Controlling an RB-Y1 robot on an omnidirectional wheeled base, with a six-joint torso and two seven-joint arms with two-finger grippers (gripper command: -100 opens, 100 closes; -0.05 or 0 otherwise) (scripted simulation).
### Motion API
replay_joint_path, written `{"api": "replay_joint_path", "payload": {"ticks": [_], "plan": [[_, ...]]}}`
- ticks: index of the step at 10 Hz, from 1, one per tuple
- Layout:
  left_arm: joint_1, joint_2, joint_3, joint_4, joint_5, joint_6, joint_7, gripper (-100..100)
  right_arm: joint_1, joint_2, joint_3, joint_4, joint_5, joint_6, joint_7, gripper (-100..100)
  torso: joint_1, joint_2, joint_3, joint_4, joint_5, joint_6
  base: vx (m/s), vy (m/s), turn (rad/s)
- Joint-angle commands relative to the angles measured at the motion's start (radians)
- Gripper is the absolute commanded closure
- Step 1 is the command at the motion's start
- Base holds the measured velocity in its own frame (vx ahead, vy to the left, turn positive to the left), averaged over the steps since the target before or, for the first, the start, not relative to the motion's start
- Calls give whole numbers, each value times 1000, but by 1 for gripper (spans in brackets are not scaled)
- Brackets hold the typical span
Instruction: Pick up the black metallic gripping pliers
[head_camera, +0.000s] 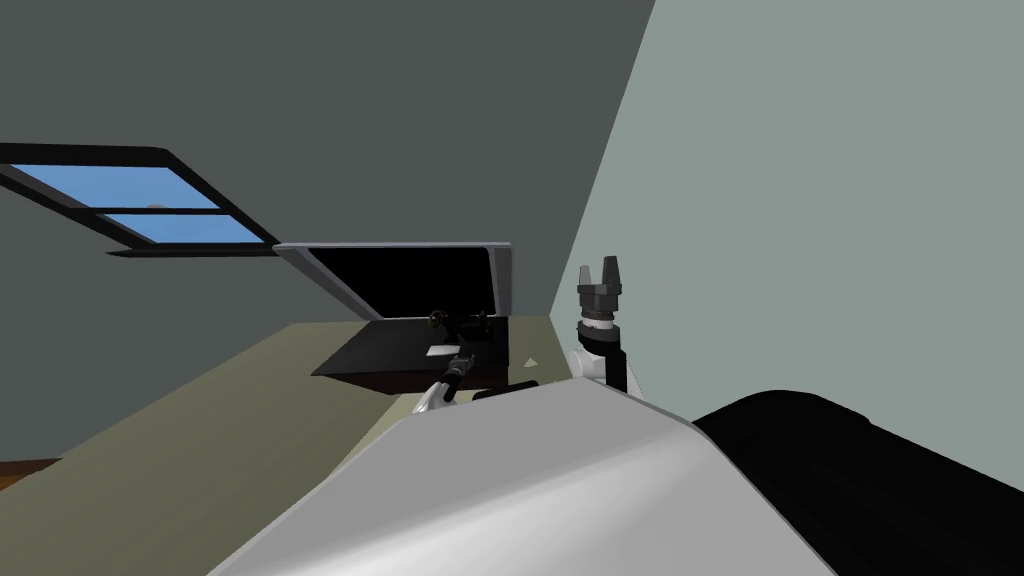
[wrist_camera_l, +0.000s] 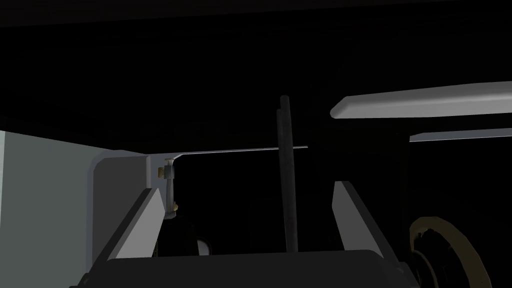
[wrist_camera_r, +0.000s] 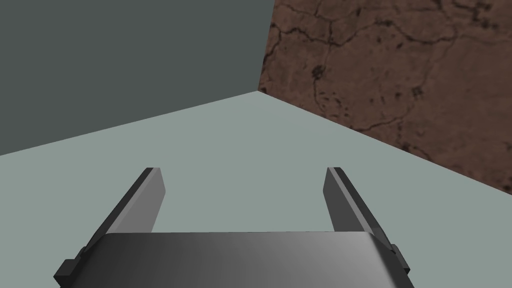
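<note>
Left gripper (wrist_camera_l: 247, 186) spread open, straddling slim dark pliers (wrist_camera_l: 287, 175) off-centre; risk of knocking them sideways when closing unevenly. Right gripper (head_camera: 598, 268) raised at right, also spread.

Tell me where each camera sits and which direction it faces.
Head view: on the head, facing down and forward at a black surface; the right claw stands raised, open.
Left wrist view: on the left hand, looking along the open left claw at a thin dark rod inside it, untouched.
Right wrist view: on the right hand, looking upward along the open claw.
Shared: the right claw, in head and right wrist views.
</note>
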Motion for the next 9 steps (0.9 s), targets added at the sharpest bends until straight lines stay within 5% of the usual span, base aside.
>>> {"api": "replay_joint_path", "payload": {"ticks": [1, 9], "plan": [[-4, -17, 30, 25, -11, -32, -32, -100, 0, 0, 0, 0, 0, 0, 0, 0, 0, 0, 0, 0, 0, 0, -2, -23, 67], [-4, -17, 30, 25, -11, -32, -32, -100, 0, 0, 0, 0, 0, 0, 0, 0, 2, 0, 0, 0, 0, 0, 0, -1, 2]]}}
